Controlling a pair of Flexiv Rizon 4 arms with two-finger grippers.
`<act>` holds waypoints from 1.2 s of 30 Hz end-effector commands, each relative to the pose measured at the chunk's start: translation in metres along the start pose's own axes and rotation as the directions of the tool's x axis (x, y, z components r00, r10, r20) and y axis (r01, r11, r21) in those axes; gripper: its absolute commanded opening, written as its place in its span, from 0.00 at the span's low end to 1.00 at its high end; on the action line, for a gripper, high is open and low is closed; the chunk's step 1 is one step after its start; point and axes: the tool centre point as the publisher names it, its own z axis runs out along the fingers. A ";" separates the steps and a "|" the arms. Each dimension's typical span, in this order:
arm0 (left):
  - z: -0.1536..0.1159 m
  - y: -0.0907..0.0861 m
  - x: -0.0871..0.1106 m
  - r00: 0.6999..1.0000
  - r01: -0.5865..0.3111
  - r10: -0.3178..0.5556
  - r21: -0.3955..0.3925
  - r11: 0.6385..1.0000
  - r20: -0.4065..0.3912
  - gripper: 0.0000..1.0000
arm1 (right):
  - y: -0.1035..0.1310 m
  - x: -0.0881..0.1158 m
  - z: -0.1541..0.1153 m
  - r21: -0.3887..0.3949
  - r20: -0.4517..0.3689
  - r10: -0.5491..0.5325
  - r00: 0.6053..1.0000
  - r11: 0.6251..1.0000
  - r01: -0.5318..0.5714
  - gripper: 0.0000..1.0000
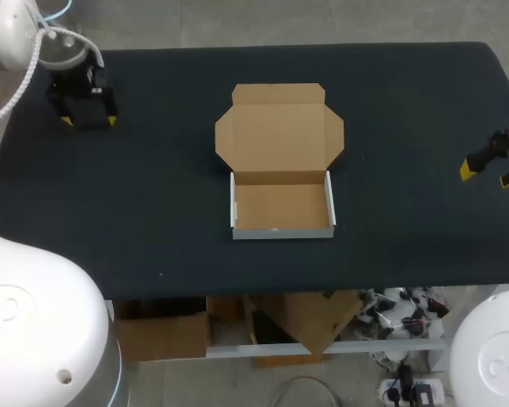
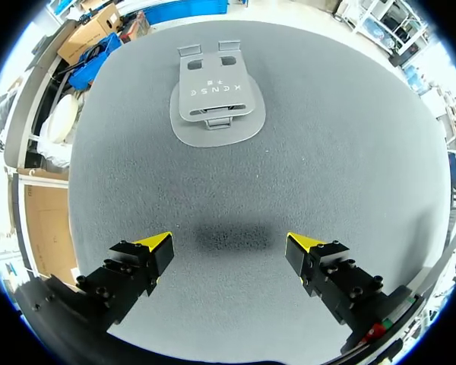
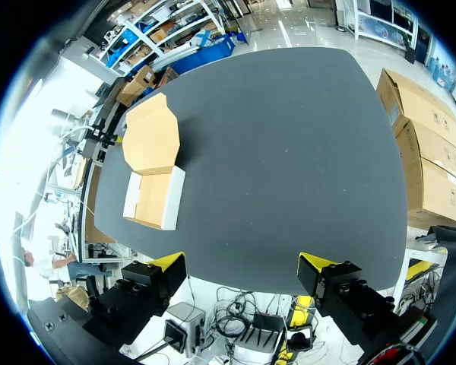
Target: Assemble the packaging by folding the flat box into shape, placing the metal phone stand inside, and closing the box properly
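While the box (image 1: 282,203) sat lid-open, the left gripper (image 2: 229,247) gaped empty near the phone stand (image 2: 217,95). The right gripper (image 3: 243,266) gaped empty too.

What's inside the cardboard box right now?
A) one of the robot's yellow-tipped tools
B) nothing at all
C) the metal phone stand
B: the open box shows only bare cardboard inside, while the phone stand lies on the table ahead of the left tool.
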 end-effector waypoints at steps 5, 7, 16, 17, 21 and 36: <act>0.006 -0.018 0.001 1.000 0.006 -0.006 -0.019 1.000 0.005 1.00 | -0.001 0.000 -0.002 0.002 -0.001 0.000 1.000 1.000 0.000 1.00; 0.006 -0.021 0.001 1.000 0.008 -0.008 -0.019 1.000 0.006 1.00 | -0.001 0.000 -0.002 0.002 -0.001 0.000 1.000 1.000 0.000 1.00; 0.007 -0.036 0.002 1.000 0.017 -0.017 -0.014 1.000 0.012 1.00 | -0.001 0.000 -0.002 0.002 -0.001 0.000 1.000 1.000 0.000 1.00; 0.007 -0.037 0.002 1.000 0.019 -0.019 -0.014 1.000 0.011 1.00 | -0.001 0.000 -0.002 0.002 -0.001 0.000 1.000 1.000 0.000 1.00; 0.010 -0.041 0.004 1.000 0.023 -0.023 -0.014 1.000 0.008 1.00 | -0.001 0.000 -0.002 0.002 -0.001 0.000 1.000 1.000 0.000 1.00; 0.010 -0.054 0.005 0.999 0.043 -0.043 -0.012 0.999 -0.001 1.00 | -0.001 0.000 -0.002 0.002 -0.001 0.000 1.000 1.000 0.000 1.00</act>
